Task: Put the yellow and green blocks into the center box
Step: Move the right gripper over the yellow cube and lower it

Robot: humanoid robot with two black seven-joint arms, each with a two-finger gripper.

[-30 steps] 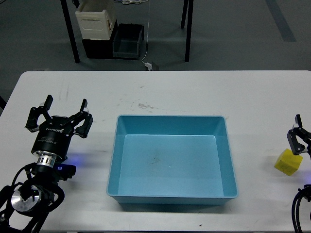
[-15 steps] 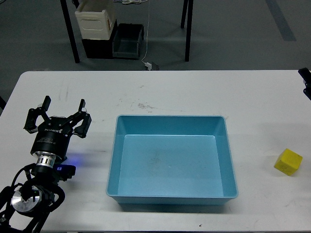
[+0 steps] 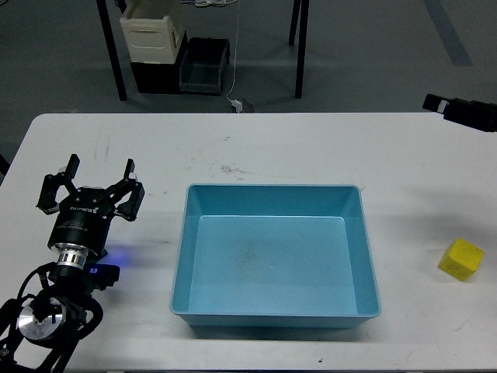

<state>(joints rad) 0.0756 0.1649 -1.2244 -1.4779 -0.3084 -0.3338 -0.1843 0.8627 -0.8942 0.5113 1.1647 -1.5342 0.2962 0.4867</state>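
A yellow block (image 3: 460, 259) lies on the white table (image 3: 311, 148) to the right of the box, with nothing touching it. The center box (image 3: 180, 256) is a light blue open bin and holds nothing. No green block shows in the head view. My left gripper (image 3: 99, 176) is open and empty over the table left of the box. My right gripper (image 3: 449, 106) reaches in from the right edge at the table's far edge, well above the yellow block. It looks dark and end-on, so its fingers cannot be told apart.
On the floor behind the table stand a cream crate (image 3: 153, 35) on a black box, a dark bin (image 3: 203, 68) and black table legs (image 3: 113, 54). A white cable hangs to a plug (image 3: 241, 103).
My right gripper has left the yellow block's side, risen along the right edge and now juts in at the upper right. The block and the left arm have hardly moved.
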